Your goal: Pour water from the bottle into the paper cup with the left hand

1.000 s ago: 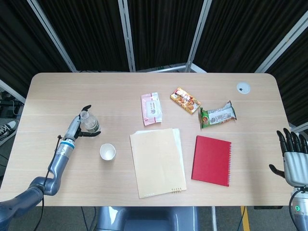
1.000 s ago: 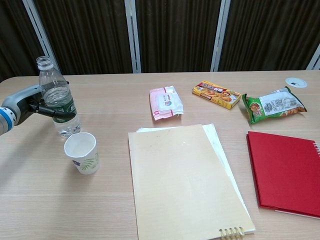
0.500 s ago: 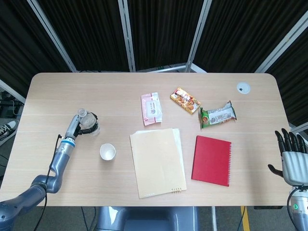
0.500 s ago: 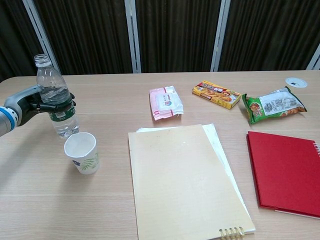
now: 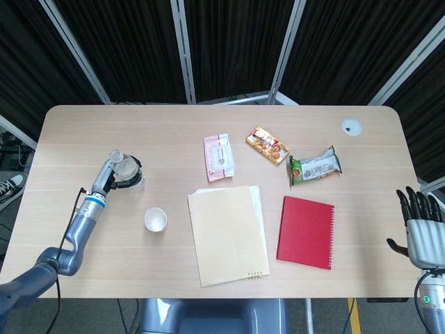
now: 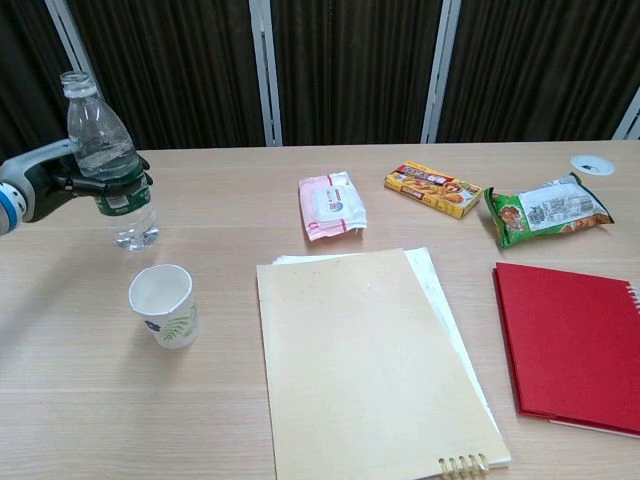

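Note:
A clear plastic water bottle (image 6: 108,160) with a green label and no cap stays upright, lifted a little above the table at the left. My left hand (image 6: 62,183) grips it around the middle, fingers wrapped over the label. From above, the bottle (image 5: 126,170) shows beside the left hand (image 5: 110,174). A white paper cup (image 6: 165,305) with a green leaf print stands open-mouthed in front of the bottle; the cup (image 5: 156,220) is apart from the hand. My right hand (image 5: 422,226) hangs off the table's right edge, fingers spread, holding nothing.
A tan notebook (image 6: 370,360) lies mid-table and a red notebook (image 6: 570,345) to its right. Behind them lie a pink wipes pack (image 6: 331,204), an orange snack box (image 6: 432,188) and a green snack bag (image 6: 545,211). A white round cable grommet is set into the table at the far right.
My left hand closed round the bottle and raised it off the table, carrying it slightly back and left. The cup and right hand stayed put.

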Controlling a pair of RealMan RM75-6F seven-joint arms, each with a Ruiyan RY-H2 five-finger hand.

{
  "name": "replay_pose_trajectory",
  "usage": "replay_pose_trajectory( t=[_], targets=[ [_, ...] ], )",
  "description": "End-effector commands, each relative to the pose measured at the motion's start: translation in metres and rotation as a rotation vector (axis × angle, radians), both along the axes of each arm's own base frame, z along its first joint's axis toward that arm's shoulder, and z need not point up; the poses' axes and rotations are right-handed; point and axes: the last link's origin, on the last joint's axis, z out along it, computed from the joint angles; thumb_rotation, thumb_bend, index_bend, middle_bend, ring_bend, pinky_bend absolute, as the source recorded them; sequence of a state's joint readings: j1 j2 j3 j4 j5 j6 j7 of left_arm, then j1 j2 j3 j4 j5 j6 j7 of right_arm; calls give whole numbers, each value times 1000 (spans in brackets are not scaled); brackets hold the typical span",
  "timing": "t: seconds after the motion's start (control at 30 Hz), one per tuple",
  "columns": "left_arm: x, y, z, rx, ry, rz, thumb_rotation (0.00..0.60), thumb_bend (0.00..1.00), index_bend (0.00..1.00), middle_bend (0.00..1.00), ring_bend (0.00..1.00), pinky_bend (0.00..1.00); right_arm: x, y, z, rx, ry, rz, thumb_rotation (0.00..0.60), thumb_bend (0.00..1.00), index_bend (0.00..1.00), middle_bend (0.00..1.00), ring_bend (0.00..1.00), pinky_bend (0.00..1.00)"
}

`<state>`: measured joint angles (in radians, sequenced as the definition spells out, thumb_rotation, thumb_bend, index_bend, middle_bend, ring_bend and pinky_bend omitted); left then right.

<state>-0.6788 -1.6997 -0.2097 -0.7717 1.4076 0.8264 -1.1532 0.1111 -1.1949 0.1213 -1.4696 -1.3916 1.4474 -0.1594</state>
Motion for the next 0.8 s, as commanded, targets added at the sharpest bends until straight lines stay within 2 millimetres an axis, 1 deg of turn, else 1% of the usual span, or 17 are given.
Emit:
replay_pose_trajectory(
  t=[0.03, 0.13, 0.17, 0.37, 0.4, 0.5, 0.67, 0.8],
  targets=[
    [8, 3, 27, -29, 164, -115, 600, 625, 593, 485, 308, 331, 0, 1, 0, 1, 1, 1, 600, 0, 0, 0, 0, 0],
    [4, 1, 39, -46, 282, -158, 600, 626, 593, 486, 308, 331, 1, 1, -1, 3, 3, 2, 600, 0, 0, 0, 0, 0],
    [3, 1, 40, -48, 296, -161, 600, 626, 593, 486, 308, 331, 1, 1, -1, 3, 3, 2, 600, 0, 0, 0, 0, 0],
    [-16, -6, 51, -97, 510, -197, 600, 625, 600, 497, 323, 345, 3, 0, -2, -1, 12, 4, 600, 0, 0, 0, 0, 0],
    [-23, -10, 50, -122, 582, -220, 600, 625, 603, 498, 325, 346, 3, 0, -3, 0, 17, 4, 600, 0, 0, 0, 0, 0],
    [-26, -14, 45, -134, 662, -268, 600, 625, 602, 498, 325, 347, 4, 0, -3, -3, 26, 1, 600, 0, 0, 0, 0, 0],
    [-28, -21, 35, -153, 827, -380, 600, 625, 603, 498, 326, 346, 3, -2, -1, -15, 27, -5, 600, 0, 0, 0, 0, 0],
    [-28, -22, 32, -146, 943, -452, 600, 626, 603, 498, 325, 347, 2, -2, 0, -18, 29, -11, 600, 0, 0, 0, 0, 0]
  ],
)
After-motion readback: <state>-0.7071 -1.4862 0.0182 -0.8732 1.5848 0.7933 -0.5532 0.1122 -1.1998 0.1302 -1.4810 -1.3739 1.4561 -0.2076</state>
